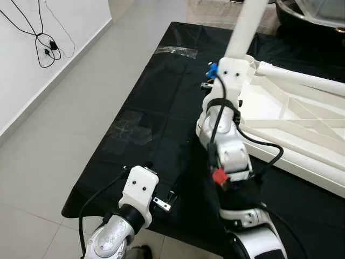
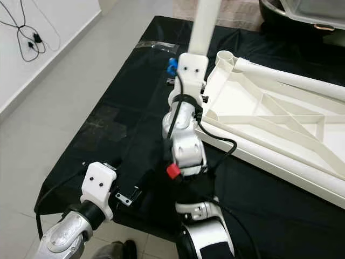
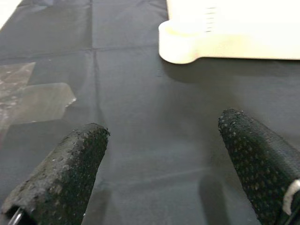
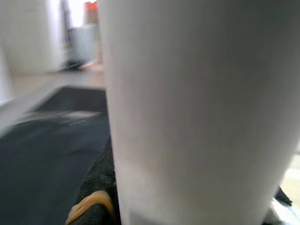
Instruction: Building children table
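A white table top (image 1: 294, 127) lies upside down on the black cloth (image 1: 161, 108), ribs facing up. My right gripper (image 1: 235, 60) is shut on a white table leg (image 1: 245, 27) and holds it upright, close to the top's near-left corner. Close up, the leg (image 4: 197, 112) has a black finger (image 4: 101, 187) pressed against it. My left gripper (image 3: 164, 136) stands open low over bare cloth near the front edge, its fingers (image 3: 70, 173) wide apart. A round corner socket (image 3: 180, 44) of the table top lies ahead of it. A second white tube (image 2: 291, 75) lies along the top's far side.
A small blue piece (image 1: 211, 69) is fixed to the right wrist. Clear plastic bags (image 1: 129, 127) lie flat on the cloth to the left and at the back (image 1: 175, 50). Grey tiled floor (image 1: 64, 124) and a white wall with black cables (image 1: 46, 48) are on the left.
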